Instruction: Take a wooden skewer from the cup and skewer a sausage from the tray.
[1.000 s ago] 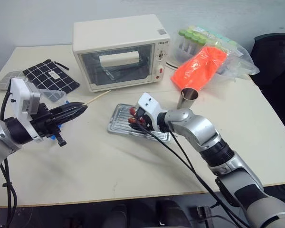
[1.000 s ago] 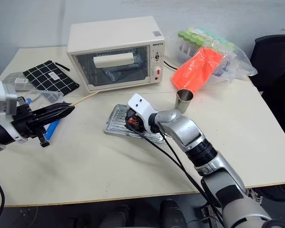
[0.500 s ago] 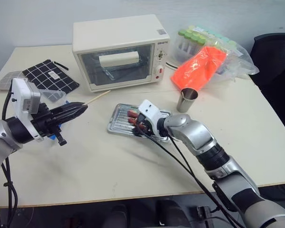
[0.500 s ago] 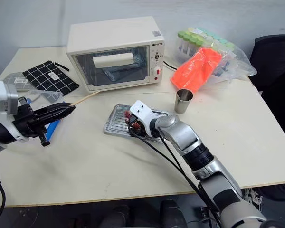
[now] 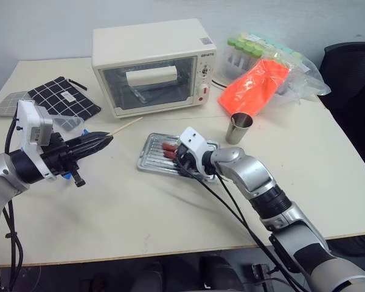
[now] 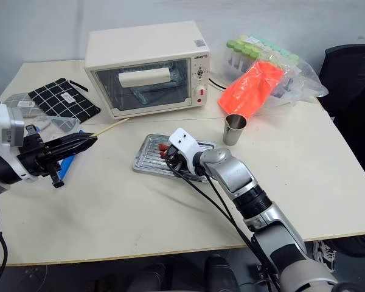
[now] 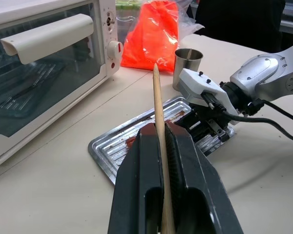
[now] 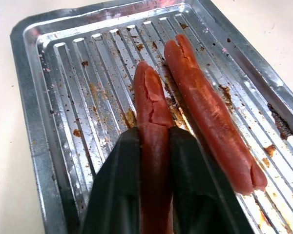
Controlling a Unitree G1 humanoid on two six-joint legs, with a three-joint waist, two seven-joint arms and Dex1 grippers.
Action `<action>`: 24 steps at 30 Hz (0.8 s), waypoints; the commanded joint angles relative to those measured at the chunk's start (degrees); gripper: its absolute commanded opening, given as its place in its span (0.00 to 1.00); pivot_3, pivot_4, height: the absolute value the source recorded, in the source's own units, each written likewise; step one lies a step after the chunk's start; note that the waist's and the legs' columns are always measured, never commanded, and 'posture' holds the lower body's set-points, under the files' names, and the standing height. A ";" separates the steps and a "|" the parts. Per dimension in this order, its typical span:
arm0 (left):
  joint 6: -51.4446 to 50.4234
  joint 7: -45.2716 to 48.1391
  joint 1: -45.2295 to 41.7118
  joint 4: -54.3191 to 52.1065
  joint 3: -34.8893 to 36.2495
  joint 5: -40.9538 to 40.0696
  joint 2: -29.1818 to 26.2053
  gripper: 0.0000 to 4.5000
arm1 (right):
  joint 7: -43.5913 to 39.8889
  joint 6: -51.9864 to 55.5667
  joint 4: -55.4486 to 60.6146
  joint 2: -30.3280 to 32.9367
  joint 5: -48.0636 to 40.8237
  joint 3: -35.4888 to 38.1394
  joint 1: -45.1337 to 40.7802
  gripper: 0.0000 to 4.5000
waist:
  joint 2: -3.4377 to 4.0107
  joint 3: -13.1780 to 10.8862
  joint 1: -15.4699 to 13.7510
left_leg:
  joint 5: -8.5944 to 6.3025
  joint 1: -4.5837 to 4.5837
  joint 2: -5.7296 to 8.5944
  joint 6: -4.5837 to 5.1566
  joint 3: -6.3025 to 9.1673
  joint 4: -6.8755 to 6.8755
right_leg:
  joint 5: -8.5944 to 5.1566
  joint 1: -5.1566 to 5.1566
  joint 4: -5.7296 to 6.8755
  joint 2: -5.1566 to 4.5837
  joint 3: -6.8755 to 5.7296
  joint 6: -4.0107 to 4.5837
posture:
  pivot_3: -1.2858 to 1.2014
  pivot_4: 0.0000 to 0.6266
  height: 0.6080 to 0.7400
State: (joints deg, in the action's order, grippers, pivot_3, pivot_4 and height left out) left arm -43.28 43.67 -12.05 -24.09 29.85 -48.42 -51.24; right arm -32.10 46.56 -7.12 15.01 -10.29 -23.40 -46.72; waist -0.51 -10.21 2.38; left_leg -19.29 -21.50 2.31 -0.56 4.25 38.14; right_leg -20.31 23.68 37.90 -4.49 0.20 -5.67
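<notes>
You had the big white toaster oven [image 5: 153, 64] at the back of the table [image 5: 328, 176], with the tray [image 5: 151, 155] lying in front of it and the steel cup [image 5: 239, 128] standing just beside the tray's far right corner. Your right gripper [image 8: 154, 161] was down in the tray, its two black fingers closed on the near end of one sausage [image 8: 150, 105]; the second sausage [image 8: 210, 117] lay alongside, just beside it and not held. Your left gripper [image 7: 164, 146] hung to the left, well apart from the tray, its fingers clamped tight on the wooden skewer [image 7: 157, 105], whose pointed tip aimed toward the tray.

The grasp looked like the step in hand, and it looked well centred across the sausage's width. To do it well, you probably needed a firm but not crushing squeeze, since the skin was already split along the top. Lifting it clear of the ribbed tray and turning a free end toward the skewer's tip would likely give the cleanest line for piercing lengthwise.
</notes>
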 commanded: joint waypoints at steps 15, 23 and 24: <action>2.08 0.92 -2.06 0.36 -1.17 0.97 -1.05 0.00 | -2.04 -0.50 1.19 0.08 1.23 1.34 1.36 0.20 | 0.00 0.00 0.74 | 0.00 0.01 0.01 0.00 0.00 0.00 | 0.00 0.00 0.04 0.00 0.00 0.00 | 0.52 0.24 1.00; 3.55 5.25 -1.48 4.55 -2.33 3.05 -2.93 0.00 | -10.37 0.94 8.59 5.84 -0.91 1.32 0.42 0.20 | 0.00 0.00 0.69 | 0.00 0.01 0.01 0.00 0.00 0.00 | 0.00 -0.01 0.03 -0.01 0.00 0.00 | 0.52 0.24 1.00; 3.86 6.05 -1.29 5.10 -2.61 3.43 -3.32 0.00 | -11.63 1.08 9.56 6.84 -1.11 1.29 0.19 0.20 | 0.01 -0.01 0.69 | 0.00 0.00 0.02 0.00 0.00 0.01 | 0.00 0.00 0.03 -0.01 0.00 0.00 | 0.52 0.24 1.00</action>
State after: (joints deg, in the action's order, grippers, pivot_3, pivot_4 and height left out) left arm -41.05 47.81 -13.23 -19.34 26.78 -46.03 -53.13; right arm -40.63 47.67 -2.07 20.47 -10.39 -22.50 -45.68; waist -0.50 -10.22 3.07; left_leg -19.29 -21.50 2.33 -0.56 4.25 38.11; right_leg -20.31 23.68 37.90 -4.50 0.20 -5.67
